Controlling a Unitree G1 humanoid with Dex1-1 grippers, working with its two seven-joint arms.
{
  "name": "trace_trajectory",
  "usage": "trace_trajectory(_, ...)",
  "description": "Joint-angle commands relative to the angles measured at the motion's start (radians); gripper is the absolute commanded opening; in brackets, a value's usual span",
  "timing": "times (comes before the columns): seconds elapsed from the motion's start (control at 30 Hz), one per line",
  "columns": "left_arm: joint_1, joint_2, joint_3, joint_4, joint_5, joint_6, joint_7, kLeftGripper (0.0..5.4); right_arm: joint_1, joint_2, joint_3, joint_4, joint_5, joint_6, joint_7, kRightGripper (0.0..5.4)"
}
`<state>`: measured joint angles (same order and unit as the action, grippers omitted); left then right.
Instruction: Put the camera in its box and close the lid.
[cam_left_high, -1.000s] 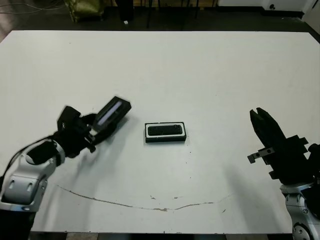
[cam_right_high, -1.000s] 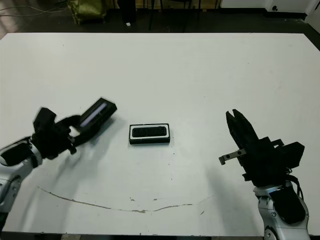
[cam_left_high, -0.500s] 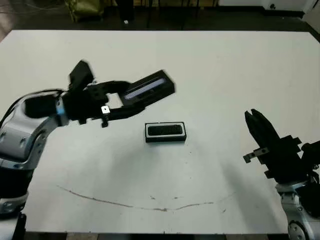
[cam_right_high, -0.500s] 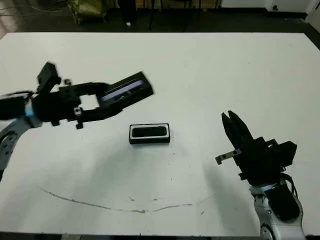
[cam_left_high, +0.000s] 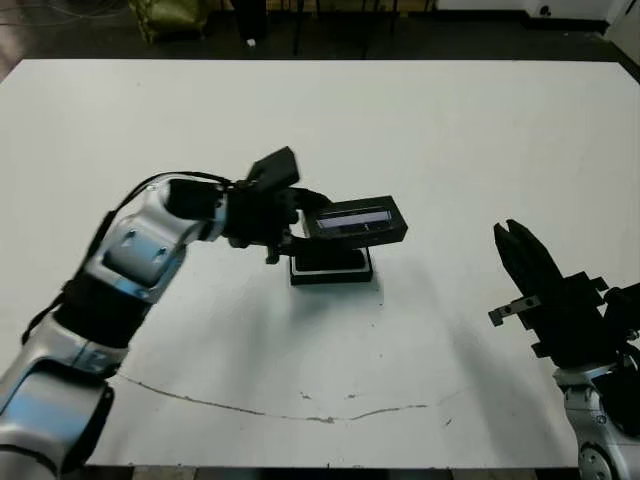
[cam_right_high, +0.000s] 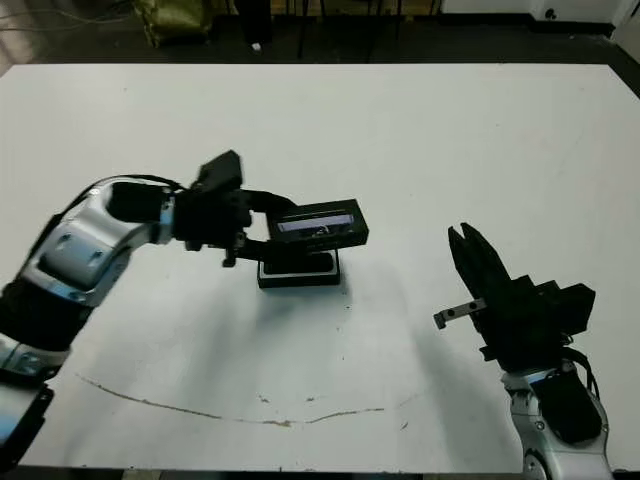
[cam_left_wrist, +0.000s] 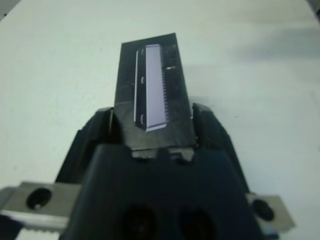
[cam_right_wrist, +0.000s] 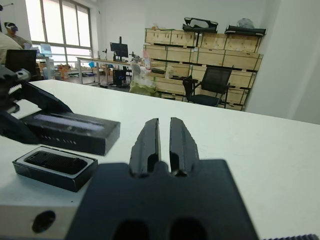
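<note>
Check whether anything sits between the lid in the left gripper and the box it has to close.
Nothing visible does. The left gripper holds the lid just above the box, with only open air between them in the right wrist view. The camera already lies inside the box, below its rim.

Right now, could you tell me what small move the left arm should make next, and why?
Probably shift the lid slightly toward the robot's left and lower it: the left end effector holds it above the box, overhanging its right end, with the camera already seated inside.
</note>
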<state>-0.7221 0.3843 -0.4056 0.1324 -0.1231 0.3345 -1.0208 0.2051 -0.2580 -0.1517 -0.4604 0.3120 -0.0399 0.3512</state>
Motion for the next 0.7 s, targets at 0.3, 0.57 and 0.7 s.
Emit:
trace_trajectory(0.3,-0.040,-0.040,-0.032,0.093,0.076,-0.034,-0.034,2.37,0.015,-0.001,0.001,-0.002,-0.010,0.021,-0.012,0.00)
trace_trajectory(0.57,-0.060,-0.040,-0.026,0.143,0.086,-0.055,-0.080,2.37,0.019,-0.001,0.001,-0.006,-0.011,0.023,-0.014,0.00)
trace_trajectory(0.7,-0.074,-0.038,-0.023,0.170,0.083,-0.063,-0.116,2.37,0.020,0.002,0.002,-0.002,-0.010,0.016,-0.013,0.00)
